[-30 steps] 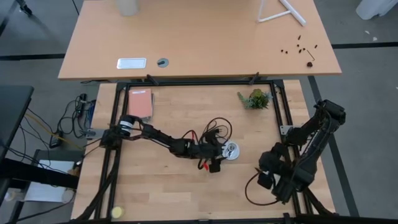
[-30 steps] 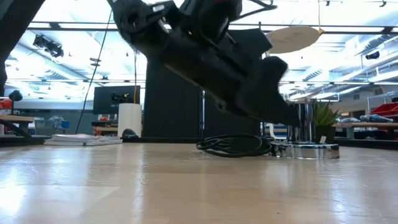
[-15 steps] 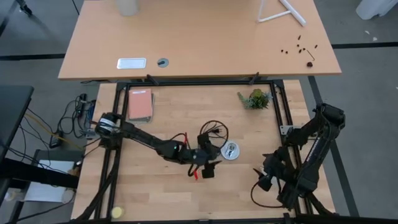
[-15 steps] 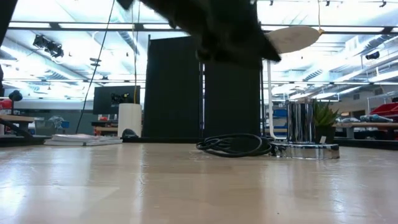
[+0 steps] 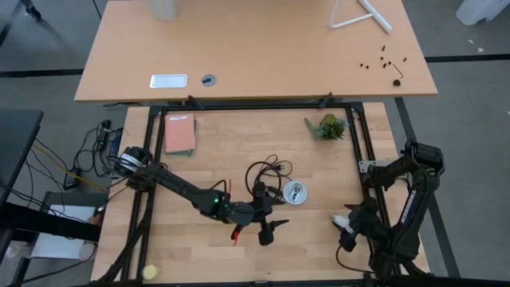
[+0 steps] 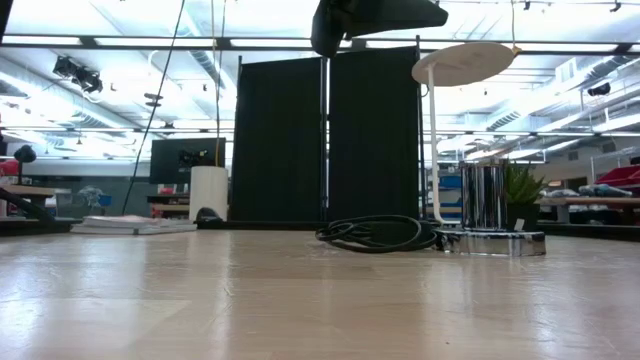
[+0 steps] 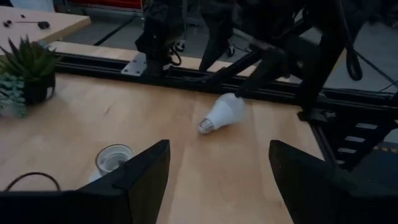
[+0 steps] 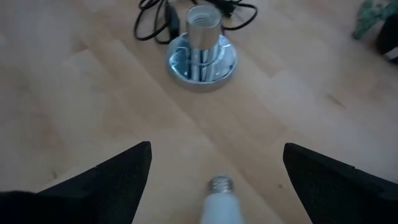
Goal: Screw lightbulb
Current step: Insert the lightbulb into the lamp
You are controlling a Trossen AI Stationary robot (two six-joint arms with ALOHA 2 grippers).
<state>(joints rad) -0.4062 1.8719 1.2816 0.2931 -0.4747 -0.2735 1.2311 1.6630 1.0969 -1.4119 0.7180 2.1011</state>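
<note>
my right end effector [image 8: 211, 171] hangs low near the worktop's [image 5: 199, 247] right edge, toward the front right corner, with its two dark fingers [image 8: 106, 177] spread wide and nothing gripped. the lightbulb [image 8: 217, 202] lies on its side on the wood in the gap between those fingers, touching neither that i can see, its greyish screw base pointing toward the middle of the worktop. in the high view the lightbulb [image 5: 346, 221] is a small white shape right at my right end effector [image 5: 351, 226].

my left end effector [image 7: 217, 168] is out over the middle of the worktop, nearer the front edge, fingers [image 7: 140, 174] parted and empty; from above my left end effector [image 5: 267, 231] sits at the end of the arm stretched in from the left edge. its camera looks across at the lightbulb [image 7: 221, 114] lying just in front of my right arm.

the round silvery socket [image 5: 295, 192] stands upright near the worktop's centre, between my two end effectors and well apart from the lightbulb, with its black cord [image 5: 267, 170] looped just beside it toward the back. a small potted plant [image 5: 327, 126] sits by the back edge toward the right, and a reddish book [image 5: 179, 133] lies near the back left corner.
</note>
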